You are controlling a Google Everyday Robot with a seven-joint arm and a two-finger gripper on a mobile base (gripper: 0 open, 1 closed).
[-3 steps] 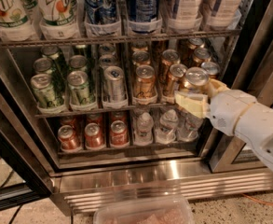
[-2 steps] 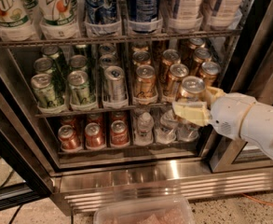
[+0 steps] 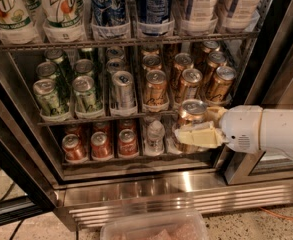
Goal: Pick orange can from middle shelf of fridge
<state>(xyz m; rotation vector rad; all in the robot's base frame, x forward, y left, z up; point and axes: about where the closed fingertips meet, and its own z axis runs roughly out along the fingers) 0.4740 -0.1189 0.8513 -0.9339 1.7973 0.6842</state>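
The fridge (image 3: 186, 196) stands open, with a stainless-steel base grille. Its middle shelf (image 3: 86, 119) is a wire rack holding green-and-white cans on the left, a silver can, and several copper-orange cans (image 3: 156, 86) on the right. My gripper (image 3: 197, 126) reaches in from the right on a white arm. It is shut on one orange can (image 3: 190, 115). It holds the can upright, out in front of the rack and just below the middle shelf's front rail. The cream fingers (image 3: 198, 136) wrap the can's lower body.
Drink cans (image 3: 61, 6) fill the top rack. Red cans (image 3: 101, 144) and small water bottles (image 3: 155, 136) sit on the bottom rack, behind the held can. The dark door frame (image 3: 281, 59) stands close on the right. A clear plastic tub (image 3: 156, 229) lies on the floor in front.
The gripper has moved down and slightly left, drawing the orange can out of the middle shelf's right side to a spot in front of the lower rack.
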